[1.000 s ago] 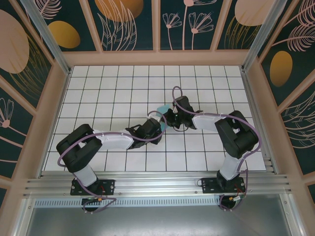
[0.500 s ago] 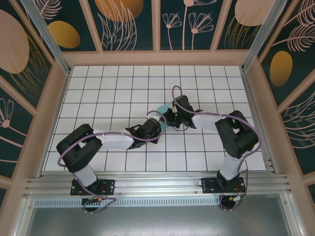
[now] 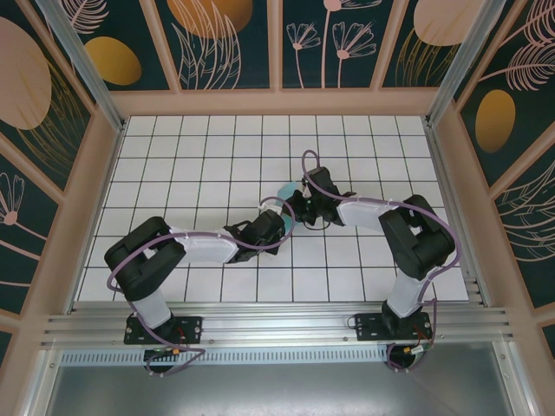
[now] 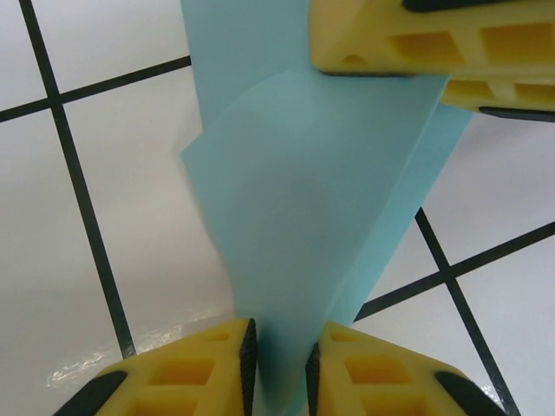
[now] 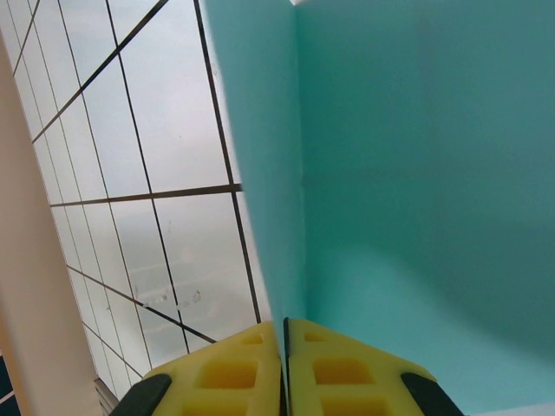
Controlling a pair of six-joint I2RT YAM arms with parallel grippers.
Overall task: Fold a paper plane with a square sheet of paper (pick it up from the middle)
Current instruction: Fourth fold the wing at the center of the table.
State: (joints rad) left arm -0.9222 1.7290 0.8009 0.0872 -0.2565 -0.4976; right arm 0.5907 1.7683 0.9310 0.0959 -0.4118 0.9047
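The sheet of paper point(image 3: 284, 191) is light cyan and folded into layers, held above the table's middle between both grippers. The arms cover most of it, so I cannot tell whether it has the paper plane's shape. My right gripper point(image 5: 284, 334) is shut on a creased edge of the paper point(image 5: 416, 173), which stands up from its pads. In the left wrist view the paper point(image 4: 321, 191) narrows down into my left gripper point(image 4: 279, 347), whose pads stand a small gap apart on either side of it. The right gripper's yellow fingers point(image 4: 416, 43) pinch the paper's far end. From above, the left gripper point(image 3: 290, 218) and right gripper point(image 3: 300, 206) nearly touch.
The white gridded table point(image 3: 199, 156) is enclosed by pink-framed walls point(image 3: 277, 102) at the back and both sides. An aluminium rail point(image 3: 277, 325) runs along the near edge at the arm bases.
The left gripper's jaws have narrowed around the paper. Both arms have shifted only slightly, and the right gripper has kept its grip.
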